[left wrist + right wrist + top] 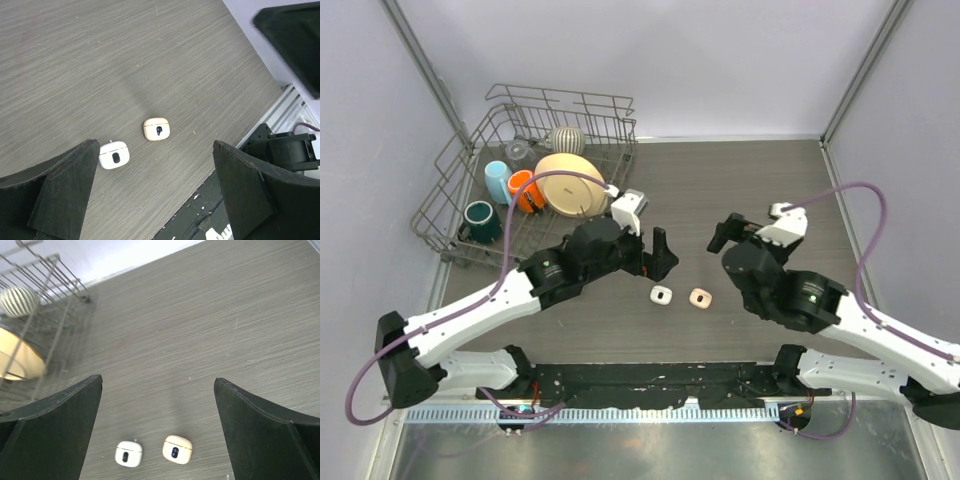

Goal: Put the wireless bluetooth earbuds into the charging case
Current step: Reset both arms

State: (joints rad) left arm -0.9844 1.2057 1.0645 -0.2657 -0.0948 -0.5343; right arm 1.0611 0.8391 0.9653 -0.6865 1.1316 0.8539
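Top external: my left gripper [663, 255] and right gripper [725, 232] hang open; white case [661, 295], beige case [700, 297] lie shut between them, probably needing opening.

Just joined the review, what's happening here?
Both arms hover over the table with nothing held: the left gripper and right gripper are open. A white case and a beige case lie side by side between them, lids apparently shut. No earbuds are in view, so insertion has not begun.
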